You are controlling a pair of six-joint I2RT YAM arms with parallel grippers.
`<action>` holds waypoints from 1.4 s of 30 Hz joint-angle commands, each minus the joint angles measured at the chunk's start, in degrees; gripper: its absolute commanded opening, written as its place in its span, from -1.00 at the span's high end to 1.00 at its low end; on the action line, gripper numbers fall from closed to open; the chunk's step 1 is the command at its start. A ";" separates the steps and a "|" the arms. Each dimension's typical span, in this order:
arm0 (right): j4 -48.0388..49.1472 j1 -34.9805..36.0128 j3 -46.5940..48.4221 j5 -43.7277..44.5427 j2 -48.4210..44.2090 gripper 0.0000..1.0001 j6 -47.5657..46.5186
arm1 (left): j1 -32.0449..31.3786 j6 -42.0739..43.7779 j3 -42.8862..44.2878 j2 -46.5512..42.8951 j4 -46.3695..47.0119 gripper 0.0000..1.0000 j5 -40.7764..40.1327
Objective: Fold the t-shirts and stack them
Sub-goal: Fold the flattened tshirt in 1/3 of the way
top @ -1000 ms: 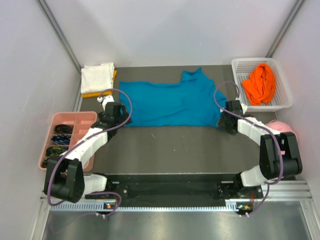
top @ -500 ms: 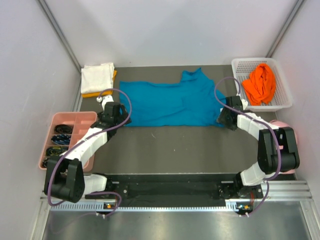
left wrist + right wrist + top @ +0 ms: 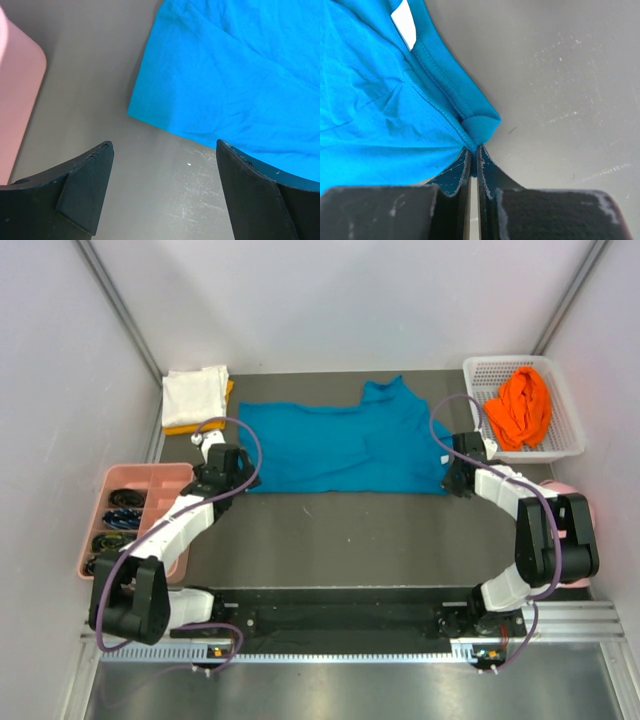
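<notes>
T-shirt (image 3: 340, 445) edge pinched, right pincer (image 3: 474, 152) angled down

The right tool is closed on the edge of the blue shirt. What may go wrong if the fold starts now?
1. The right tool pinches only a small fold at the edge of the teal shirt, and only with its very tips; the cloth may slip out when lifted.
2. The left tool stands open near the shirt's other corner and grips nothing; if only one side rises, the shirt may drag and bunch up.
</notes>
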 commanded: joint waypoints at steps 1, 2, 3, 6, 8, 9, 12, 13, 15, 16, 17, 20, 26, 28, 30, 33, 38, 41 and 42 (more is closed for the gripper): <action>1.63 -0.66 1.25 1.00 -0.31 1.00 0.02 | 0.56 0.32 1.57 0.96 -0.77 -0.76 -2.45; 1.63 -0.66 1.17 0.74 -0.31 1.00 0.02 | 0.73 0.23 2.01 1.75 -1.21 -0.77 -2.45; 1.72 -0.66 1.25 0.48 -0.31 1.00 -0.07 | 0.82 -0.12 2.18 2.28 -1.65 -0.77 -2.98; 1.81 -0.66 1.25 -0.05 -0.40 1.00 -0.07 | 1.44 -0.74 2.71 4.21 -2.62 -0.76 -3.51; 1.81 -0.66 1.16 -0.23 -0.40 1.00 -0.07 | 1.88 -1.26 2.54 5.35 -2.10 -0.71 -3.16; 1.81 -0.66 1.16 -0.32 -0.57 1.00 -0.07 | 2.31 -1.96 2.45 5.88 -1.84 -0.40 -3.07; 2.07 -0.66 1.08 -1.10 -0.58 1.00 -0.16 | 3.80 -2.67 2.62 8.34 0.10 -0.11 -1.58; 2.07 -0.66 1.08 -1.20 -0.58 1.00 -0.07 | 4.25 -2.76 2.80 9.04 0.71 -0.07 -0.01; 2.24 -0.66 0.99 -1.28 -0.58 1.00 0.02 | 5.30 -3.20 3.24 10.98 2.46 -0.07 1.14; 2.24 -0.66 1.08 -1.37 -0.49 1.00 -0.16 | 5.57 -3.29 3.50 11.50 2.82 -0.07 1.67; 2.24 -0.75 1.16 -1.37 -0.40 1.00 -0.07 | 5.74 -3.38 4.20 12.55 2.91 -0.07 2.02; 2.33 -0.75 1.08 -1.55 -0.40 1.00 -0.24 | 6.01 -3.29 4.91 13.79 3.61 -0.07 1.85; 2.42 -0.75 1.25 -1.72 0.04 1.00 -0.42 | 6.36 -3.20 5.44 15.37 5.55 -0.07 2.64; 2.42 -0.83 1.25 -1.73 0.21 1.00 -0.33 | 6.36 -3.20 5.52 15.99 6.07 -0.07 2.56; 2.33 -0.66 1.25 -1.81 0.30 1.00 -0.42 | 6.54 -3.03 5.61 16.52 6.25 -0.06 2.55; 2.16 -0.66 1.43 -1.73 0.21 1.00 -0.60 | 6.89 -3.11 5.79 17.75 6.60 -0.05 2.56; 1.81 -0.66 1.69 -1.55 0.13 1.00 -0.68 | 7.06 -3.11 6.23 19.86 6.87 -0.03 2.29; 1.72 -0.66 1.78 -1.72 0.04 1.00 -0.77 | 7.15 -2.94 6.67 21.00 7.13 0.36 1.85; 1.72 -0.75 1.69 -1.81 0.04 1.00 -0.77 | 7.24 -2.85 6.84 21.26 7.04 0.49 1.85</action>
